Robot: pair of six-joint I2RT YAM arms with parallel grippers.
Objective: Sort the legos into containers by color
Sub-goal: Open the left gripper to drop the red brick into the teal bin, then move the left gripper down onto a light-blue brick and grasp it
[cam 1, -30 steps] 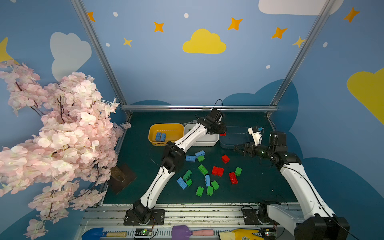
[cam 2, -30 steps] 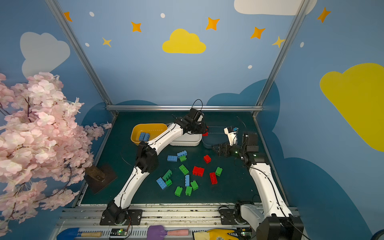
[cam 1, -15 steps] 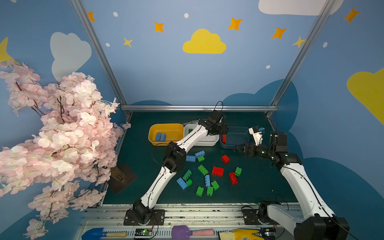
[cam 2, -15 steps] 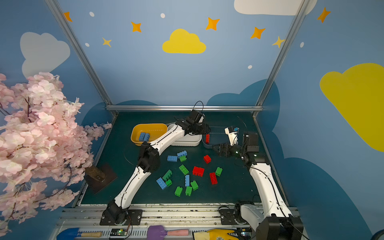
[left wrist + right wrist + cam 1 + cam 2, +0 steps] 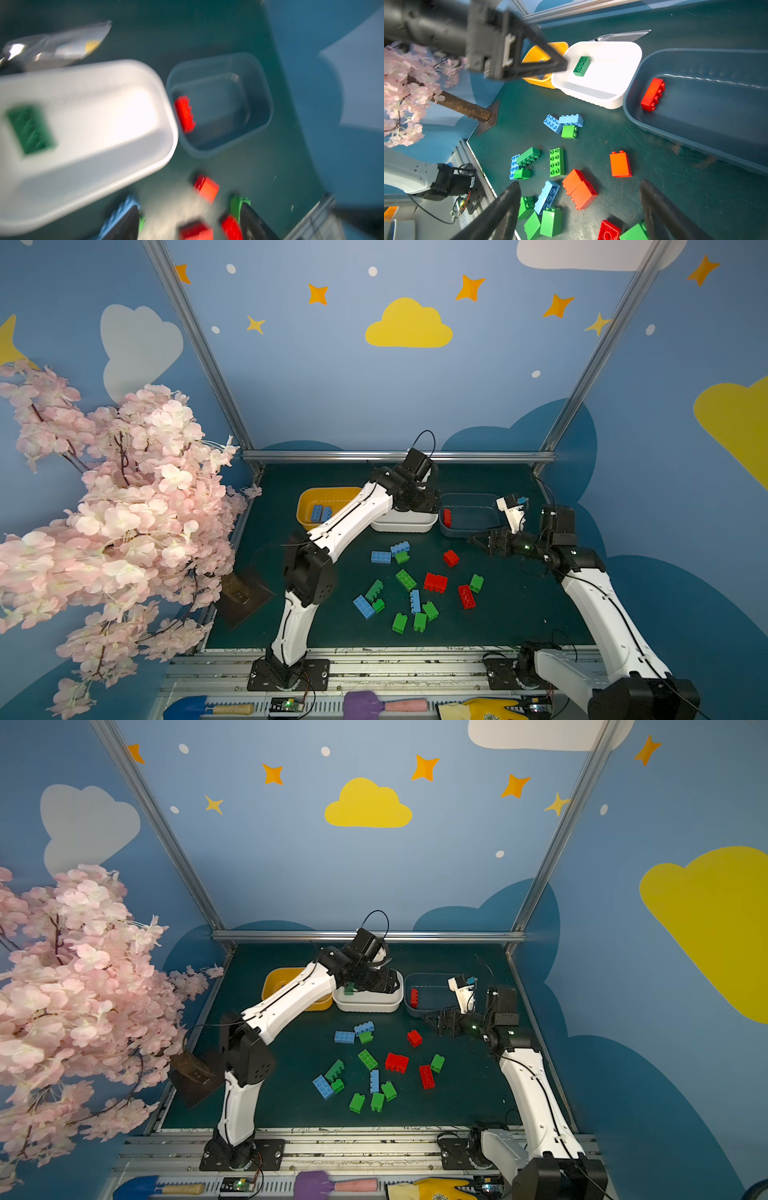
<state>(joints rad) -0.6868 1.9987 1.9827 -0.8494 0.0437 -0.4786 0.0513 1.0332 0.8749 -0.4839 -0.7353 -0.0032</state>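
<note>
Three containers stand in a row at the back: a yellow tub (image 5: 306,506) holding light blue legos (image 5: 321,513), a white tub (image 5: 403,526) holding a green lego (image 5: 349,988), and a dark blue-grey tub (image 5: 471,506) with a red lego (image 5: 447,517) at its left end. Loose red, green and blue legos (image 5: 415,585) lie on the green mat in front. My left gripper (image 5: 387,986) hovers over the white tub, open and empty; its wrist view (image 5: 188,207) is blurred. My right gripper (image 5: 478,540) is open and empty in front of the dark tub, above the loose legos (image 5: 579,193).
A pink blossom tree (image 5: 116,506) on a dark base (image 5: 245,593) fills the left side. A metal rail (image 5: 395,456) closes the back. A shiny metal blade (image 5: 623,36) lies behind the white tub. Tools and a yellow glove (image 5: 478,707) lie along the front edge.
My left gripper has opened and dropped the red lego into the dark tub, then drawn back over the white tub. The right arm has hardly moved.
</note>
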